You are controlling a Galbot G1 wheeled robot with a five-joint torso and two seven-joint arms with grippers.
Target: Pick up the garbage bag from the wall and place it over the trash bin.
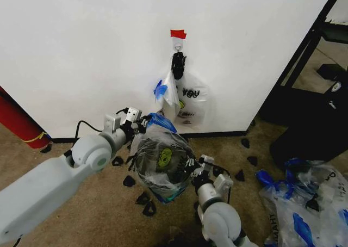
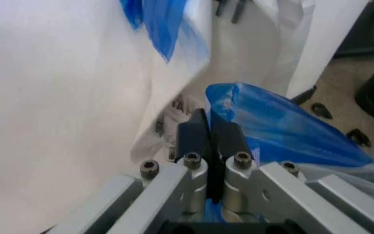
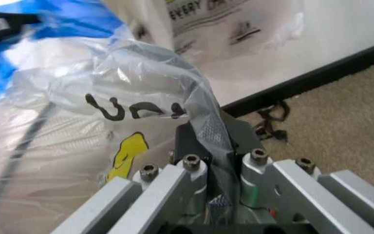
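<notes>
Garbage bag (image 1: 163, 162) stretched crosswise, left claw (image 1: 142, 123) and right claw (image 1: 191, 173) clamped on opposite edges.

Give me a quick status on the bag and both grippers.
Left gripper shut on garbage bag. Right gripper shut on it too. Bag stretched over trash bin. Nothing blocking.

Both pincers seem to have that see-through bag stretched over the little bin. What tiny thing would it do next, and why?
Probably pull the rim a little lower. The left pincer and right pincer are each shut on an edge of the garbage bag, which is spread over the dark trash bin, though how far down it reaches is hard to tell.
</notes>
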